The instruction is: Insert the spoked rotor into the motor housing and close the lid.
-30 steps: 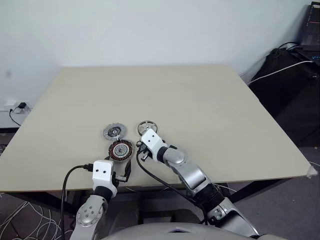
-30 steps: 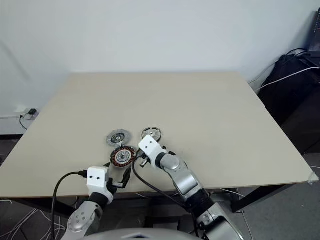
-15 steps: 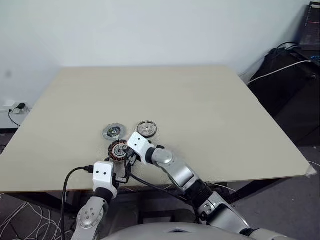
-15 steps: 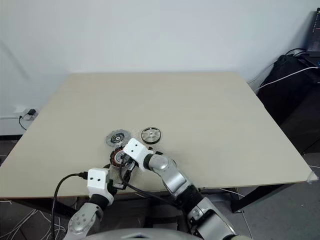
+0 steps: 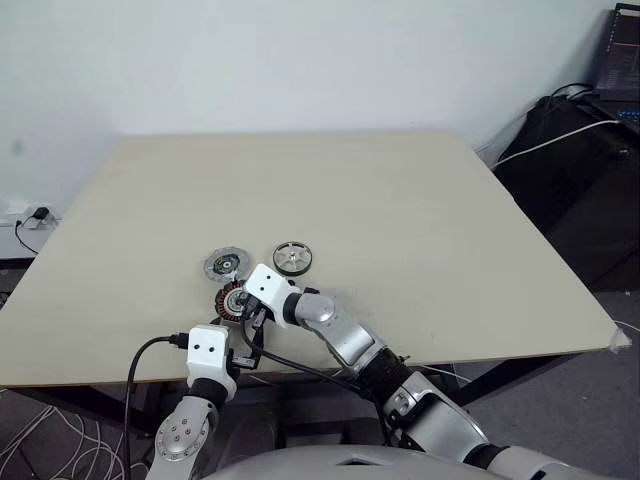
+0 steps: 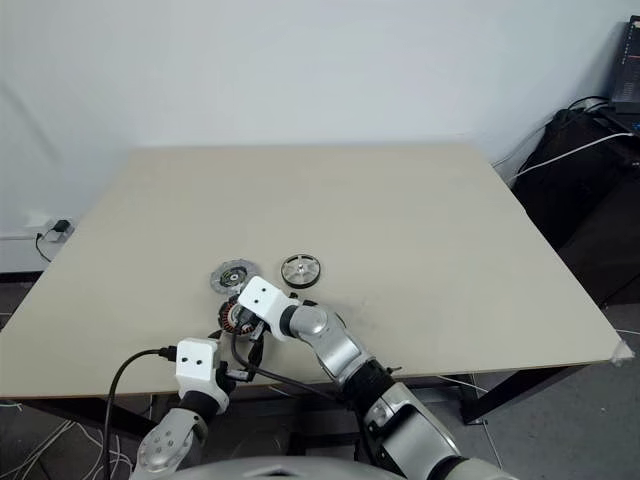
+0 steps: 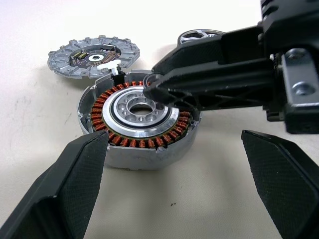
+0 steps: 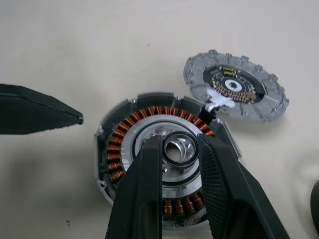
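In the head views the right claw (image 5: 258,312) covers the right part of the motor housing (image 5: 232,298), so only the left half of the copper winding shows. In the left wrist view the same claw hides most of the spoked rotor (image 7: 199,35), leaving one arc of rim. The left claw (image 7: 174,172) has both fingers cut off by the frame's edge. Writing on the lid (image 8: 234,89) is too small to read.
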`<state>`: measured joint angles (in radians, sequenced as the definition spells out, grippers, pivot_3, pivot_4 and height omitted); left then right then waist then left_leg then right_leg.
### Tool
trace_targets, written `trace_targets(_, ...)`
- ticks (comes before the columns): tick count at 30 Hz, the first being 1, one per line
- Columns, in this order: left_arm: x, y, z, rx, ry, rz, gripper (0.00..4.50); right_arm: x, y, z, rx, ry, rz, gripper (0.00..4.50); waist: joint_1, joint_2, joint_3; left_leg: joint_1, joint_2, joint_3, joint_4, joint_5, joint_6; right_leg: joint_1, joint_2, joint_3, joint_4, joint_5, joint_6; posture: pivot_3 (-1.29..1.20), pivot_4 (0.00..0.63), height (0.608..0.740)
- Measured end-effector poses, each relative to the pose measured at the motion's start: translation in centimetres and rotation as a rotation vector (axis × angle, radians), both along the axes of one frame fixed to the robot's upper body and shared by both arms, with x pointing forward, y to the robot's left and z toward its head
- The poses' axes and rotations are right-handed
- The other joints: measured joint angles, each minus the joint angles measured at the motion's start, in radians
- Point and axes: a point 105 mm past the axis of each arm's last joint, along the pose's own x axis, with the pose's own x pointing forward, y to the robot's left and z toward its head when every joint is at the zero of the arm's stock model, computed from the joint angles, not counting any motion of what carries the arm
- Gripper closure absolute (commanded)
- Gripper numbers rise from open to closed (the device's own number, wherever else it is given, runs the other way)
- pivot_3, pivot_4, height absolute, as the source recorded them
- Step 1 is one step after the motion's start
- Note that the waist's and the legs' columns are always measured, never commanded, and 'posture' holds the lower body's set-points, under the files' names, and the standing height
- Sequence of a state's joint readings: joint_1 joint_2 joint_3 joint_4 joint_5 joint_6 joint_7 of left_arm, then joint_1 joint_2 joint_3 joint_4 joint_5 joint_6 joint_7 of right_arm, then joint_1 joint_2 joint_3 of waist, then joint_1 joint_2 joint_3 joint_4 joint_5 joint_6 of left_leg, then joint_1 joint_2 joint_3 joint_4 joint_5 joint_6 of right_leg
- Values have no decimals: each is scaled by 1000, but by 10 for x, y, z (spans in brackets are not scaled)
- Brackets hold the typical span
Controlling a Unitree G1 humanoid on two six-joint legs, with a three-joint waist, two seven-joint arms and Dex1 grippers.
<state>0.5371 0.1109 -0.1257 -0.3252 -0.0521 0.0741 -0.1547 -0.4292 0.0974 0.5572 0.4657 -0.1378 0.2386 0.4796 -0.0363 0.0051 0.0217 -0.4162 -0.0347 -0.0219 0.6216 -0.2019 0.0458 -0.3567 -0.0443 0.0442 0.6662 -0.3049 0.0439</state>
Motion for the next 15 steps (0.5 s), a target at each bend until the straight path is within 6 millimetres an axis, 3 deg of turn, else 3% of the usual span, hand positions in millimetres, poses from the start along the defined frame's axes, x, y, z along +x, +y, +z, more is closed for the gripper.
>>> trace_targets(4, -1, 1, -1, 0, -3, 3, 0, 1, 1, -2, 4, 10, -2, 3791, -1, 0, 0, 0, 0, 0, 0, 0, 0, 0, 0, 0, 0, 0, 0, 0, 0, 740)
trace_targets(10, 0, 2, 0, -3, -12, 8, 0, 3, 3, -1, 10, 1, -8, 1938, -1, 0, 0, 0, 0, 0, 0, 0, 0, 0, 0, 0, 1, 0, 0, 0, 0, 740)
trace_targets(15, 0, 2, 0, -4, -11, 8, 0, 3, 3, 0, 15, -1, -5, 1938, -1, 0, 0, 0, 0, 0, -1, 0, 0, 0, 0, 0, 1, 0, 0, 0, 0, 740)
